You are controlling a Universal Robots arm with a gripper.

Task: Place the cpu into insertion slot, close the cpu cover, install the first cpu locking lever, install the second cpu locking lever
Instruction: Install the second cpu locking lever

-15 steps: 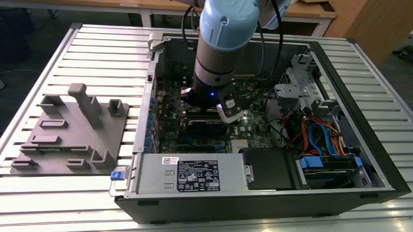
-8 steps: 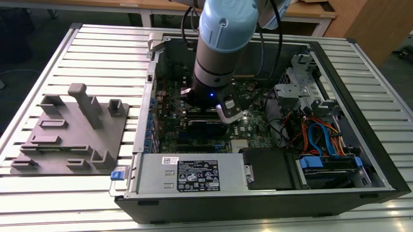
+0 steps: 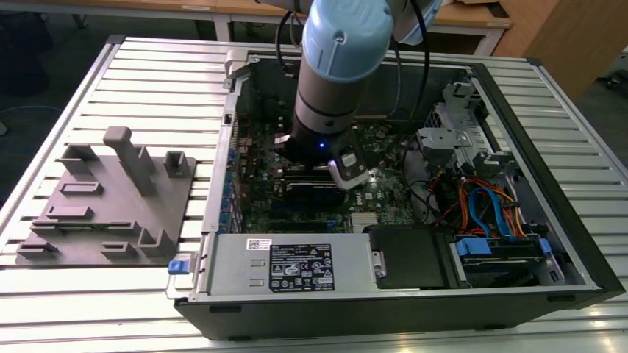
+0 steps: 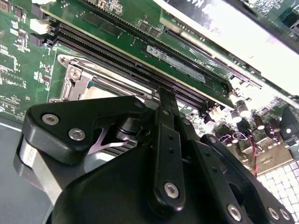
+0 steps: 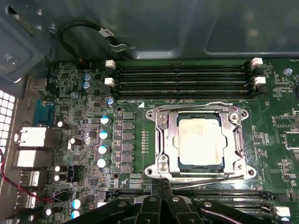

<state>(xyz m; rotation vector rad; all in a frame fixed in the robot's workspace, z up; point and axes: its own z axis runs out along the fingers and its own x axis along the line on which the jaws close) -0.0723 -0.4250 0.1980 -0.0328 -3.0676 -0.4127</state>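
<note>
- The cpu point(image 5: 198, 142), a flat square chip with a dull, pale metal top, already sits in the insertion slot point(image 5: 233, 145) on the green circuit board point(image 5: 131, 100), beside the long black memory slots point(image 5: 182, 79).
- The cpu cover point(image 5: 171, 140), a thin silver frame with a square cut-out, lies down around the chip; a thin wire locking lever point(image 5: 205, 181) runs along the socket edge nearest the gripper.
- The gripper point(image 5: 161, 184) hovers just at that edge, its black fingers point(image 5: 164, 189) drawn close together with nothing visibly between them; they do not pinch the lever wire.
- Handling: the chip is light, rigid and fragile underneath, best touched by its edges; the cover is stiff sheet metal; the lever is springy, smooth wire, likely to slip unless taken near its bent end.
</note>
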